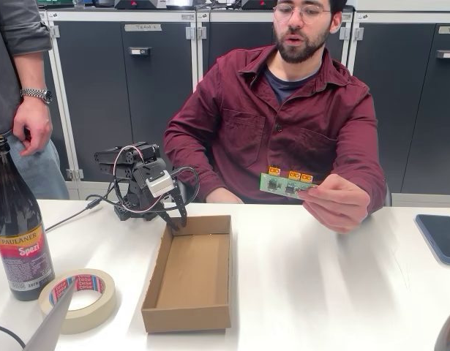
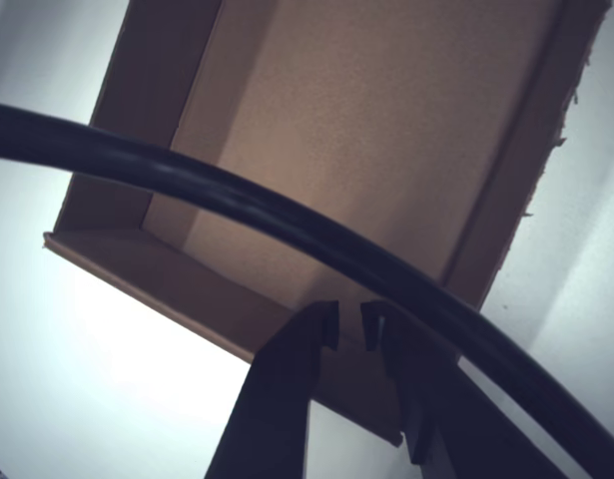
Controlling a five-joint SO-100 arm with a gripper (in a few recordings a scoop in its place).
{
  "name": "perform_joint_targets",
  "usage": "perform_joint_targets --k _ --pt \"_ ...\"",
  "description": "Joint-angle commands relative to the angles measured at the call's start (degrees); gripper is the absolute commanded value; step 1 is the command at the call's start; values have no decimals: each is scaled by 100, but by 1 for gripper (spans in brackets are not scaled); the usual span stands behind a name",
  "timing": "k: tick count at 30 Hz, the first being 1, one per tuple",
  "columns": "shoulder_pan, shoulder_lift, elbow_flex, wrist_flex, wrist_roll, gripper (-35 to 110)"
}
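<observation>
– While the gripper (image 1: pixel 173 218) hangs at the far end of the cardboard box (image 1: pixel 186 318), how do its fingers stand?

– Drawn almost together, a thin slit between the tips, nothing in them. In the wrist view the gripper (image 2: pixel 351 321) sits just over the box's end wall (image 2: pixel 177 284). The box lies empty on the white table (image 1: pixel 320 292), directly in front of the arm, long side running toward the fixed camera.

– Notes on holding this pose well?

– My judgement: keep the tips above the wall's edge rather than bearing on it, since thin cardboard would likely bend or the light box slide. A black cable (image 2: pixel 287 225) crosses the wrist lens, so check clearance in the fixed view.

– Surface and room?

– Smooth tabletop. Paulaner Spezi bottle (image 1: pixel 16 227) and masking-tape roll (image 1: pixel 78 298) at left, phone (image 1: pixel 440 238) at the right edge. A seated person's hand (image 1: pixel 334 201) holds a green circuit board (image 1: pixel 287 185) above the table, right of the box. Grey cabinets (image 1: pixel 122 88) behind; a second person stands at left.
</observation>
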Motion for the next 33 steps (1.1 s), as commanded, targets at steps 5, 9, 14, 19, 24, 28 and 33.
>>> perform_joint_targets --k 5,9,14,19,24,28,33 --pt "193 -18 193 149 211 -2" --pt "510 -18 158 -325 1169 -5" --pt "1178 -18 141 -1072 2329 -5" --pt "1380 -97 105 -1556 3208 -5" --pt "1266 -35 97 -1503 3349 -5" --pt "1301 -35 9 -1389 3393 -5" --pt "1169 -35 -729 -510 3779 -5"
